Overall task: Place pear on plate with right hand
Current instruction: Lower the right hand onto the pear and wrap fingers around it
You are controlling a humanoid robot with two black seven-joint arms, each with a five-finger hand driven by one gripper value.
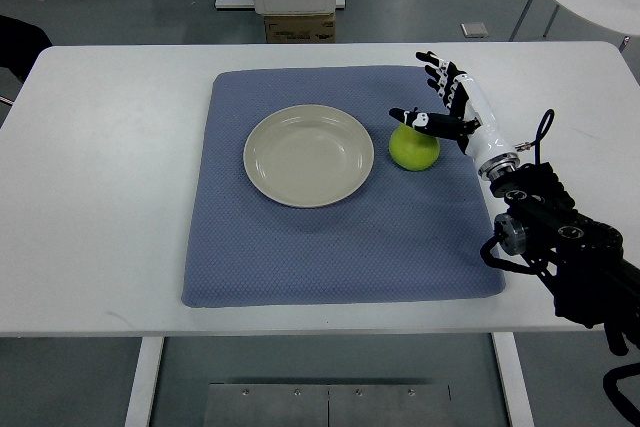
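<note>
Plainly, the scene by its parts:

Pear (413,150): sits on the blue mat (340,247), just right of the plate (308,155) and apart from its rim; not yet lifted.

Handling: probably light and firm, with a smooth rounded skin that could roll or slip under hard fingertips; squeezing too hard may bruise it. A grip around its widest part, thumb on one side and fingers opposite, looks safest.

Right hand (452,102): comes in from the right edge, hovering over and just behind the pear.

Fingers (432,69): spread wide and reaching away beyond the pear, closing on nothing.

Thumb (420,120): stretched across the pear's top, touching or nearly so; I cannot tell which.

Hold: none yet.

Plate: bare, ready to receive.

Left hand: out of sight.
</note>
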